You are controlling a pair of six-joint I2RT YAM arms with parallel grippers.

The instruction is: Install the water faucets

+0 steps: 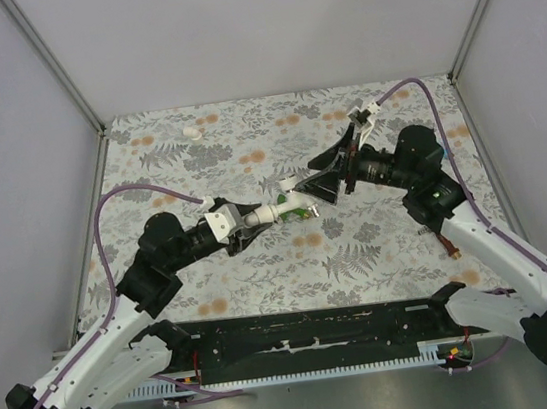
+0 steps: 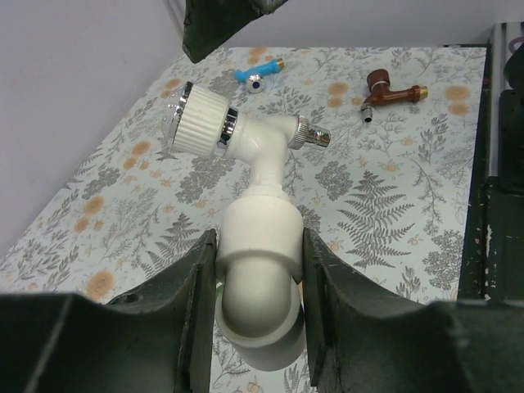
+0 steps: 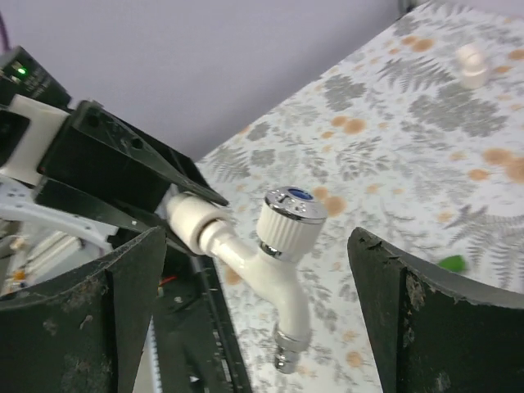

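Your white faucet point(image 2: 264, 151) is hanging above mid-desk, its inlet end sitting in a white pipe fitting point(image 2: 260, 270). Your left gripper point(image 1: 255, 219) is pinching that fitting between its jaws. Your right gripper point(image 1: 319, 188) is hovering around the faucet's ribbed knob, jaws spread and touching nothing. A reddish-brown faucet point(image 2: 391, 94) is lying on the floral desk point(image 1: 264, 286) at the right.

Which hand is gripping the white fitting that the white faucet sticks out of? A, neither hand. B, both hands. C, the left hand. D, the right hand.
C: the left hand is clamped on both sides of the white fitting that carries the white faucet, while the right hand stands open around the faucet without touching it.
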